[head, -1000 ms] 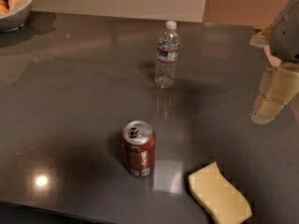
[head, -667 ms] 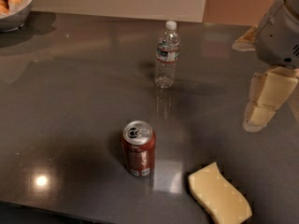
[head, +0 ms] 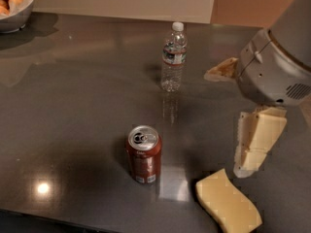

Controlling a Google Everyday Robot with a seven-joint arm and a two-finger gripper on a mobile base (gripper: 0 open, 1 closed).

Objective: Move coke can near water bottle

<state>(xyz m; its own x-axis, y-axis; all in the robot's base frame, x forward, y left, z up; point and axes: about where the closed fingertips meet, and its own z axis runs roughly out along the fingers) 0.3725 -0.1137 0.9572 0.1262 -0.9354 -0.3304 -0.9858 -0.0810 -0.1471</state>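
The coke can, dark red with a silver top, stands upright on the dark table near the front. The water bottle, clear with a white cap and dark label, stands upright farther back, well apart from the can. My gripper hangs above the table at the right, to the right of the can and the bottle. It is open and empty, with one cream finger near the bottle's height and the other lower down.
A yellow sponge lies at the front right, close to the can and under the lower finger. A bowl of oranges sits at the back left corner. A light wall runs behind the table.
My arm and gripper have moved left, further into view, toward the middle of the table. The can, bottle and sponge have not moved.
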